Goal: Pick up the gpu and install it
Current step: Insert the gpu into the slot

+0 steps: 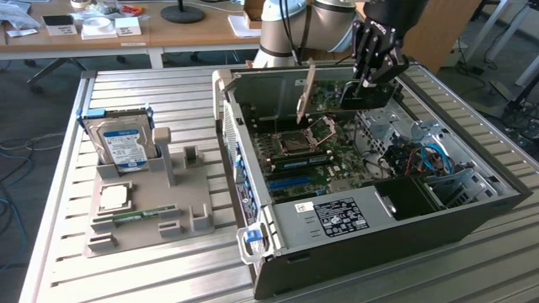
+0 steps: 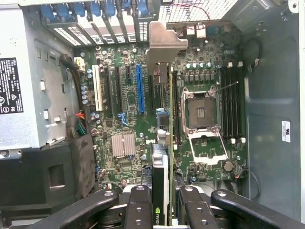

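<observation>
Between the black fingers [image 2: 139, 205] of the claw [image 2: 164, 212], the gpu [image 2: 162, 157] stands edge-on. It is pinched at its near end, and its metal bracket [image 2: 164, 43] points away toward the rear slots. It sits over the motherboard [image 2: 124, 95], between the blue slot [image 2: 139, 88] and the CPU socket [image 2: 200, 112]; contact cannot be told. Around them is the open computer case [image 1: 471, 208], on the metal bench.

Robotics lab, slatted metal bench [image 1: 151, 95], opened computer case [image 1: 471, 214], cluttered wooden desk [image 1: 194, 31] behind, cables [image 1: 12, 148] on floor
</observation>
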`<action>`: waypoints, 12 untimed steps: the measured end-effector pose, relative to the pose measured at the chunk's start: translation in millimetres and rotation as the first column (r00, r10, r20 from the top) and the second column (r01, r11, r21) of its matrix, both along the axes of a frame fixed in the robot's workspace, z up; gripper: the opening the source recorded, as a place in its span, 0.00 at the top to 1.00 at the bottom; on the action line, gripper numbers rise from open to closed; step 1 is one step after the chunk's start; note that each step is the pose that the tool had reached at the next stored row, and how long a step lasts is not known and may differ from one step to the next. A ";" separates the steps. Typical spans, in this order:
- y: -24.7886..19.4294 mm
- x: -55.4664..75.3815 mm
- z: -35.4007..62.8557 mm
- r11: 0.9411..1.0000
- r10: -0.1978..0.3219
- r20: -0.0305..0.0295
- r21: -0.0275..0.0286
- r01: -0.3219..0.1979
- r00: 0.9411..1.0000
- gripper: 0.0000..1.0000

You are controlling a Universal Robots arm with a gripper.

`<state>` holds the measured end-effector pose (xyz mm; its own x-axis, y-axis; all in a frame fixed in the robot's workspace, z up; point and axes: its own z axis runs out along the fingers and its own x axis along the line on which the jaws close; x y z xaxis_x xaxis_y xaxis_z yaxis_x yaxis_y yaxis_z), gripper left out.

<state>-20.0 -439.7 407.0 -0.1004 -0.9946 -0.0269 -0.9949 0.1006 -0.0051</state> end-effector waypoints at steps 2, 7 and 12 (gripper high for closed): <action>-0.1 0.0 -4.6 1.000 0.000 0.000 0.000 0.000 1.000 0.73; -0.1 0.0 -9.5 1.000 0.000 0.000 0.000 0.000 1.000 0.73; -0.1 -0.3 -9.6 1.000 0.000 0.000 0.000 0.000 1.000 0.73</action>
